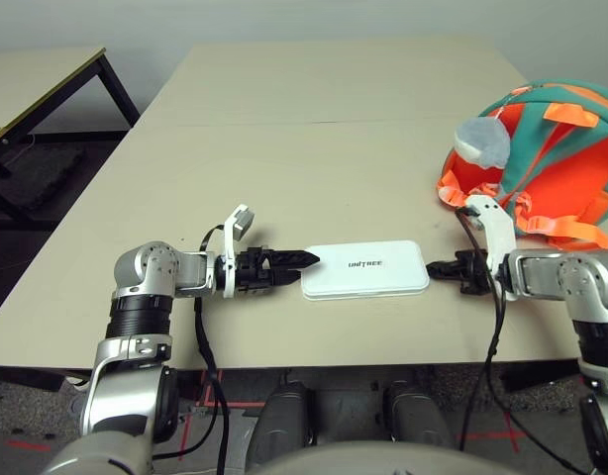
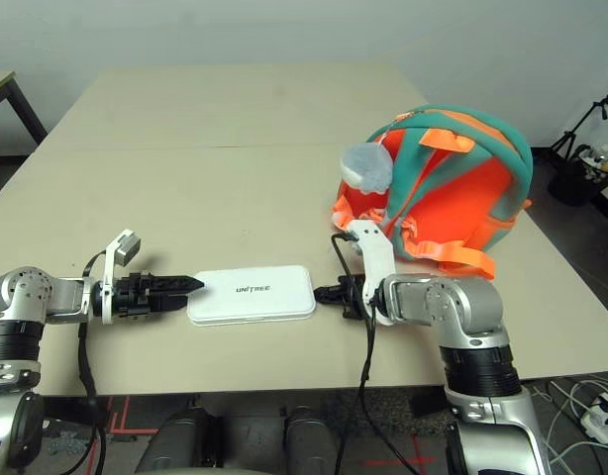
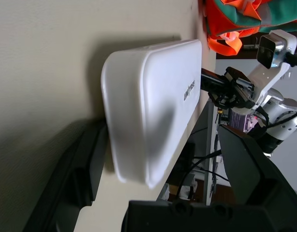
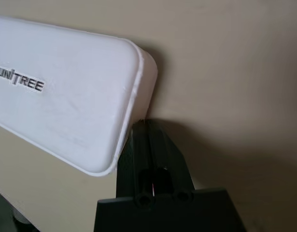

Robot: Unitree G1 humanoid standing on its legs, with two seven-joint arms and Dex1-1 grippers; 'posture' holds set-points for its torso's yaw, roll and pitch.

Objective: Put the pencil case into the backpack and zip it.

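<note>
**Op 1:** Left wrist view: my left gripper (image 1: 306, 259) has its fingers spread wide, one low on the worktop (image 1: 284, 158), one above, bracketing the near short end of the pencil case (image 1: 365, 269). Nothing held yet.

**Op 2:** Right side?

**Op 1:** Right gripper (image 1: 435, 268) is fully closed and empty, its tip at the case's opposite short end, touching or just shy; I can't tell which. The case lies flat near the front edge, lettering up, between the two grippers.

**Op 2:** So it's a brace?

**Op 1:** My read, yes. I'd hold the right tip steady as a stop so the case can't skate away, slide the left fingers further over the end, then close. Closing too shallow risks the case pivoting out.

**Op 2:** Backpack?

**Op 1:** The backpack (image 2: 453, 188) sits further back on my right, well apart from the case, straps and grey charm (image 2: 366, 166) facing me. Whether it's unzipped, I can't tell.
</note>
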